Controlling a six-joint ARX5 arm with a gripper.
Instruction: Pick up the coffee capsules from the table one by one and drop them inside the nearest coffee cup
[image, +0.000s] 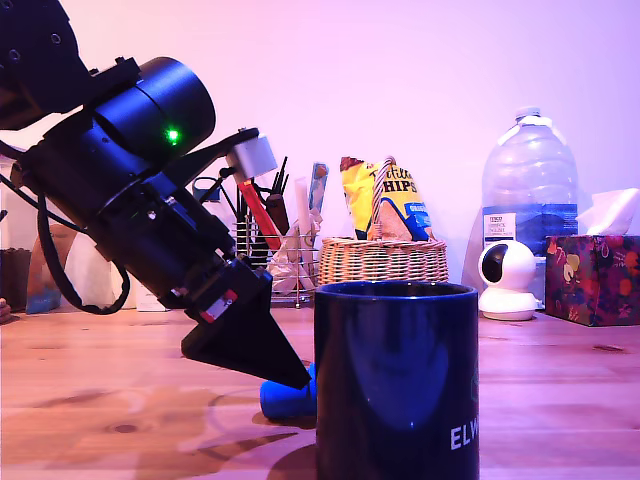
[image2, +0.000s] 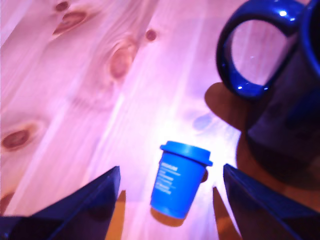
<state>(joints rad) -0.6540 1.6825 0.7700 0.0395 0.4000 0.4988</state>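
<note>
Small bright blue plastic capsule (image2: 179, 180) lying on light wooden table (image2: 100, 100), between wide-open, empty jaws of black gripper (image2: 170, 200); beside glossy navy mug (image2: 280, 75).

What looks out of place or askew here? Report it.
The coffee capsule lies tipped on its side on the table beside the coffee cup, not standing. The open claw straddles it without touching. Nothing looks spilled or damaged.
</note>
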